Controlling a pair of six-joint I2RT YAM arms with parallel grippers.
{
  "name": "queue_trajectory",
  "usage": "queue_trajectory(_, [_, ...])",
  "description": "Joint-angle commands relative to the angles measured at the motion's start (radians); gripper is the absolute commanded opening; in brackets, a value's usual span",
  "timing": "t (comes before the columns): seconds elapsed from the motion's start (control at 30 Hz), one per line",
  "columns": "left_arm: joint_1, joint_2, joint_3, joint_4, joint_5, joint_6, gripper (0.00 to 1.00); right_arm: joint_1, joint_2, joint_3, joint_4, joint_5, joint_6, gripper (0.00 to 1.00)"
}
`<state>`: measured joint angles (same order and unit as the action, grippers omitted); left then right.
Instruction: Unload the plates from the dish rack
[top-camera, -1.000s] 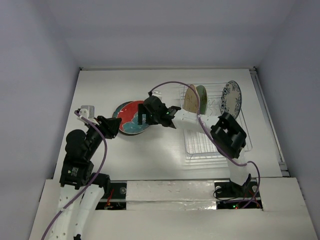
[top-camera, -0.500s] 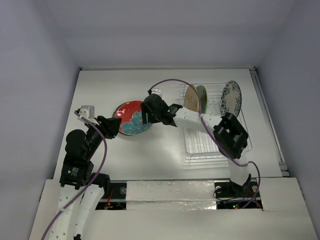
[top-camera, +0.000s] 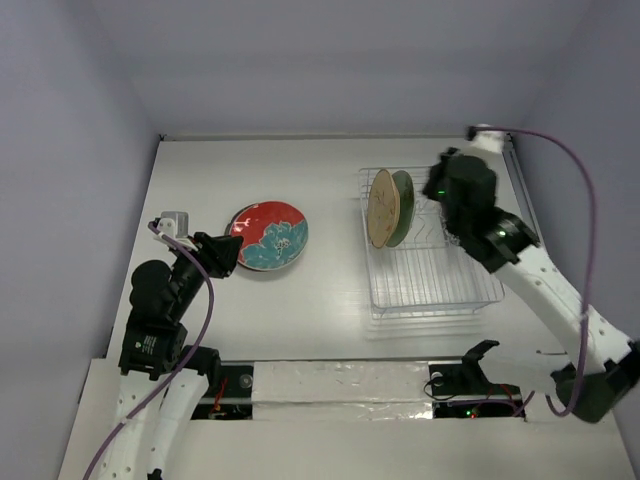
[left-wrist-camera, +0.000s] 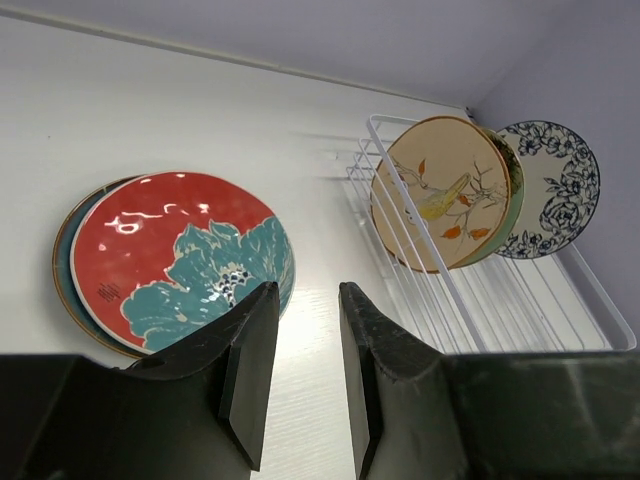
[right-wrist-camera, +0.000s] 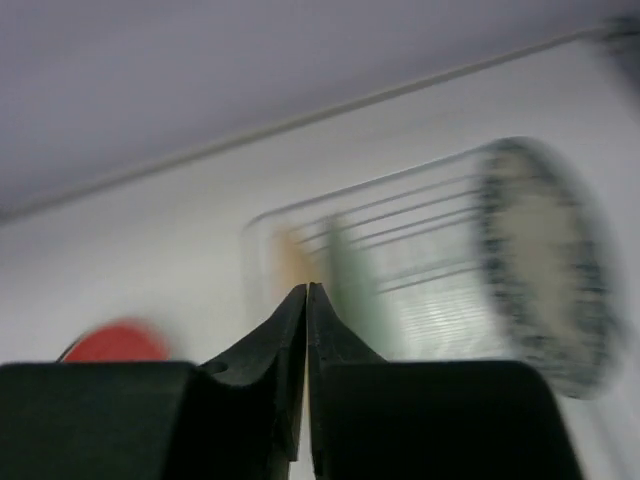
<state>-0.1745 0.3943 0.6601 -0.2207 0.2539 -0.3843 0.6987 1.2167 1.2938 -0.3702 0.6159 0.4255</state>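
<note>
A red plate with a teal flower (top-camera: 270, 235) (left-wrist-camera: 180, 250) lies flat on the table, on a dark teal plate whose rim (left-wrist-camera: 62, 265) shows at its left. The white wire dish rack (top-camera: 430, 285) (left-wrist-camera: 428, 290) holds a tan plate (top-camera: 381, 208) (left-wrist-camera: 440, 190) and a pale green plate (top-camera: 402, 208) upright. A white plate with a blue rim (left-wrist-camera: 560, 190) stands to the right of them, hidden by the arm in the top view. My right gripper (right-wrist-camera: 307, 288) is shut on nothing, high over the rack's far right. My left gripper (left-wrist-camera: 305, 290) (top-camera: 222, 255) is open and empty, near the red plate.
The rack's near half (top-camera: 420, 270) holds only bare tines. Walls close the table at the back and on both sides. A raised strip (top-camera: 540, 250) runs along the table's right edge beside the rack. The right wrist view is blurred.
My right arm swung away from the red plate, right and back to above the rack, and its jaws closed. The red plate stays flat on the table. The left arm has not moved.
</note>
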Motion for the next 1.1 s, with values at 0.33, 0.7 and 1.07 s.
queue_trajectory(0.33, [-0.022, -0.009, -0.004, 0.05, 0.008, -0.002, 0.28, -0.447, -0.01, -0.183, -0.156, 0.105, -0.068, 0.73])
queue_trajectory(0.7, [-0.031, -0.018, -0.001, 0.044, -0.007, -0.002, 0.28, -0.489, 0.138, -0.142, -0.145, 0.179, -0.059, 0.51])
queue_trajectory(1.07, [-0.031, -0.029, 0.006, 0.032, -0.034, -0.001, 0.28, -0.489, 0.212, -0.079, -0.19, 0.229, -0.106, 0.21])
